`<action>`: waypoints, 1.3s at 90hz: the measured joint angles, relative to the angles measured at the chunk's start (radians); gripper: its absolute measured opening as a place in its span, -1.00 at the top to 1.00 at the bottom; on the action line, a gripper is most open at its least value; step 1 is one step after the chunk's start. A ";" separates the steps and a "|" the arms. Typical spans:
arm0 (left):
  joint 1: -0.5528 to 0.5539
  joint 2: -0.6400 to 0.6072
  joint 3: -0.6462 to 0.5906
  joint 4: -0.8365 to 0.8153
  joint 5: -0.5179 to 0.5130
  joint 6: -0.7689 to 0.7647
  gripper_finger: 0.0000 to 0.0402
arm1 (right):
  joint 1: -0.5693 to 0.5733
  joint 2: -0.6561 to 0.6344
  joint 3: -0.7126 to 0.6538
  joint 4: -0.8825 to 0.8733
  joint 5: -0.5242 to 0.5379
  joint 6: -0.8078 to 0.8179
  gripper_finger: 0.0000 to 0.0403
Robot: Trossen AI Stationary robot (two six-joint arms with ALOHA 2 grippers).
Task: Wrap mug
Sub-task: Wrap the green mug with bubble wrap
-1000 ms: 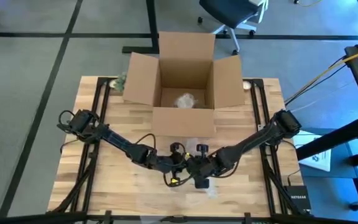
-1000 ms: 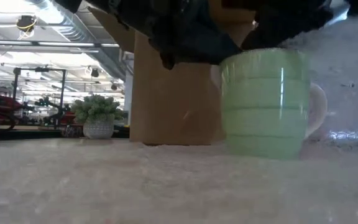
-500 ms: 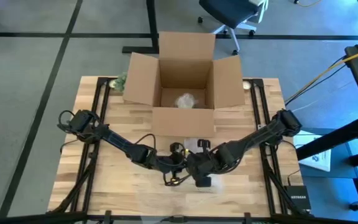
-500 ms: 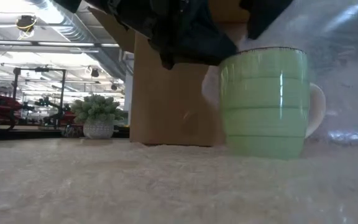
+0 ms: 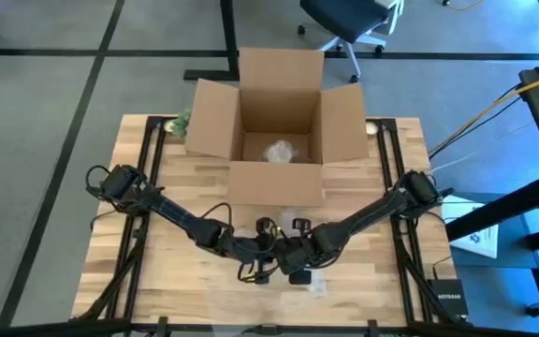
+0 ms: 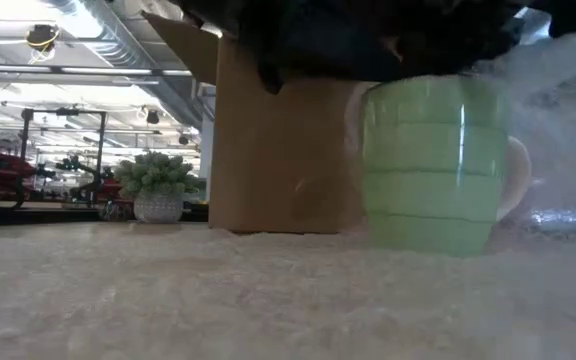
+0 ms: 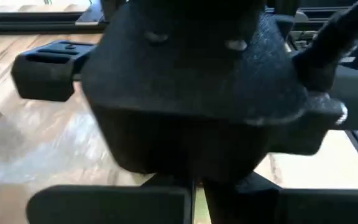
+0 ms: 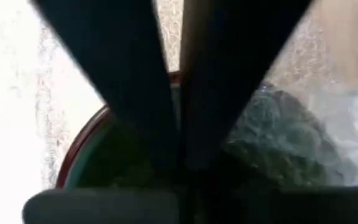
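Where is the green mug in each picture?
High view: hidden beneath the two grippers, front centre.
Low view: pale green ceramic mug right of centre, before the brown cardboard box.
Left wrist view: not visible.
Right wrist view: its dark rim below the fingers.
Shared landmark: the box.

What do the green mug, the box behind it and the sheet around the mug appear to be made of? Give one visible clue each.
Green mug: probably glazed ceramic; glossy highlight, moulded ridges.
Box: corrugated cardboard; matte brown, folded flaps.
Sheet: likely clear plastic wrap, perhaps bubble wrap; translucent, crinkled, glinting.
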 joint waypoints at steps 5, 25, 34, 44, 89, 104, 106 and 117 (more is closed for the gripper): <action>0.006 0.014 0.001 0.007 0.000 -0.014 1.00 | 0.000 0.000 0.008 0.000 -0.001 -0.001 0.97; 0.017 0.062 0.005 0.025 0.003 -0.040 1.00 | 0.000 -0.002 0.046 -0.018 -0.005 -0.001 0.93; 0.017 0.064 0.005 0.021 0.012 -0.044 1.00 | 0.000 -0.001 0.077 -0.044 -0.006 -0.009 0.79; 0.017 0.061 0.005 0.024 0.013 -0.041 1.00 | 0.000 0.002 0.108 -0.091 -0.009 -0.016 0.57; 0.017 0.064 0.001 0.017 0.017 -0.040 1.00 | 0.005 -0.003 0.337 -0.412 0.005 -0.088 0.17; 0.011 0.065 0.002 0.029 0.015 -0.030 1.00 | 0.018 -0.046 0.420 -0.441 0.060 -0.098 0.17; 0.011 0.065 0.002 0.030 0.015 -0.030 1.00 | 0.021 -0.051 0.423 -0.450 0.061 -0.097 0.18; 0.010 0.065 0.002 0.032 0.012 -0.017 1.00 | 0.050 -0.060 0.425 -0.474 0.059 -0.047 0.18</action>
